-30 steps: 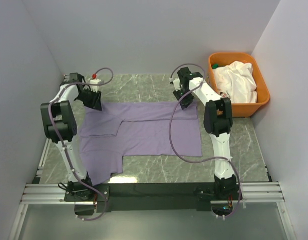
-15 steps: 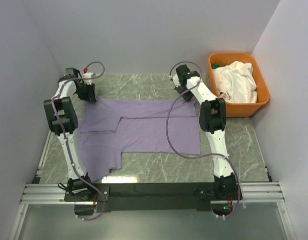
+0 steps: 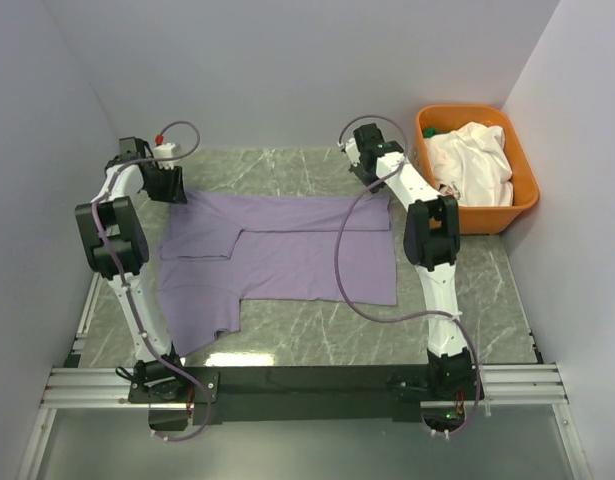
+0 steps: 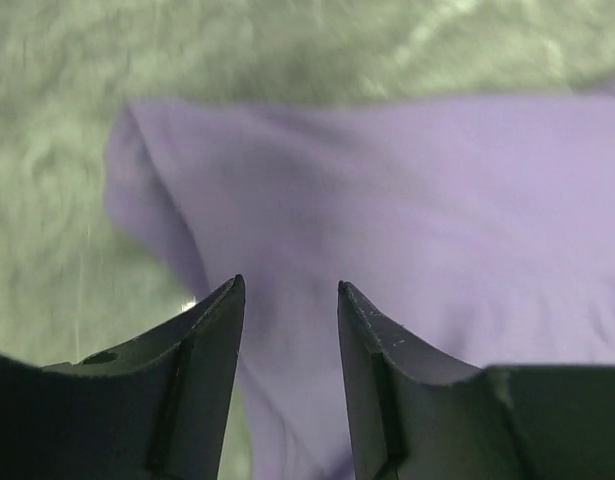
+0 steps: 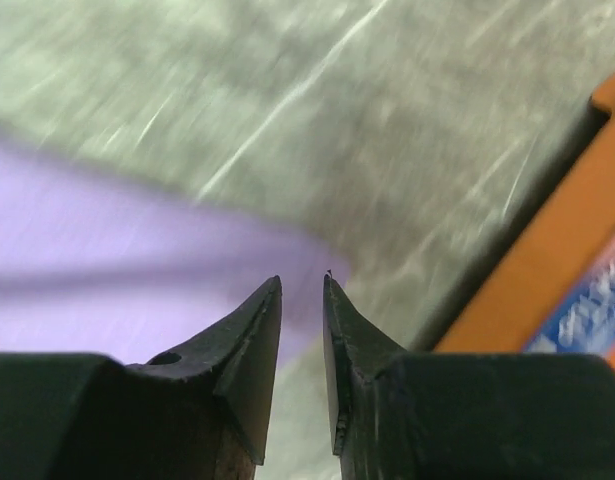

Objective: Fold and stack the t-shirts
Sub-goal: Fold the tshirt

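The lavender t-shirt lies flat on the marble table, its far strip folded over and one sleeve reaching the near left. My left gripper hovers at the shirt's far left corner. In the left wrist view it stands open above the lavender cloth, nothing between its fingers. My right gripper is at the far right corner. Seen from the right wrist, it stands a little open and empty over the shirt's edge. The white t-shirt lies bunched in the tub.
The orange plastic tub stands at the back right, close to my right arm, and its wall shows in the right wrist view. Grey walls close in the table on three sides. A metal rail runs along the near edge.
Both grippers have moved toward the back wall, and the shirt's far edge has shifted back with them. The left gripper's jaws have spread wider.
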